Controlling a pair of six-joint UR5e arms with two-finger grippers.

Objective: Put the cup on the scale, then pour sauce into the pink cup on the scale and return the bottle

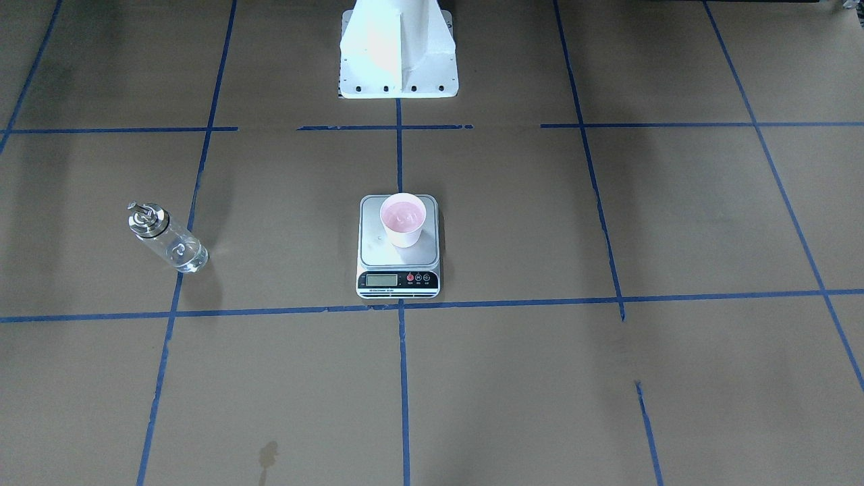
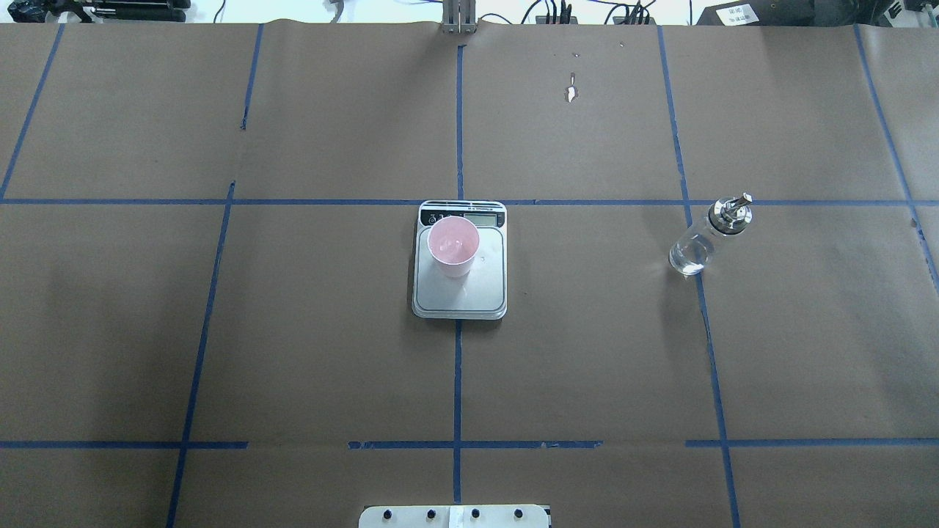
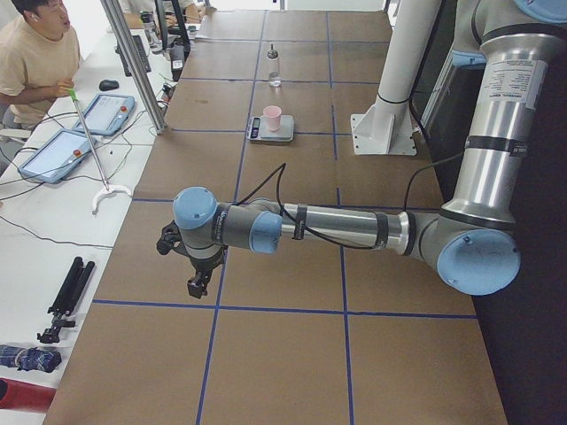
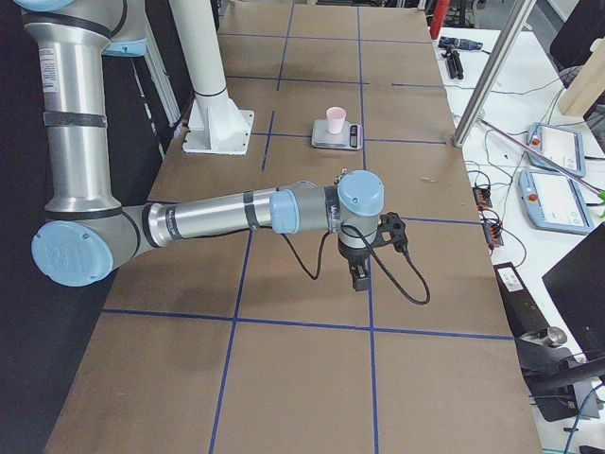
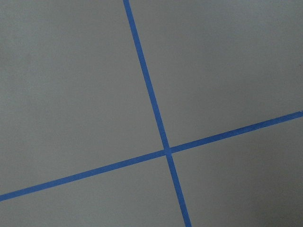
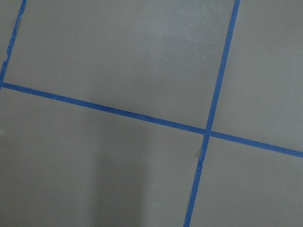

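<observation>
The pale pink cup (image 1: 403, 219) stands upright on the silver-grey scale (image 1: 378, 251), near the platform's middle; it also shows in the overhead view (image 2: 453, 246) on the scale (image 2: 461, 299). The clear glass bottle (image 1: 169, 237) with a metal cap stands upright on the table to the robot's right (image 2: 703, 238), with clear liquid in it. My left gripper (image 3: 197, 285) hangs over the table's left end, far from the scale. My right gripper (image 4: 360, 280) hangs over the right end. Both are open. Both wrist views show only paper and tape.
Brown paper with a blue tape grid covers the table. The white robot pedestal (image 1: 398, 54) stands at the robot's edge. An operator (image 3: 35, 53) sits beside tablets (image 3: 106, 111) at the far side, and a black tripod (image 3: 66, 297) lies off the table.
</observation>
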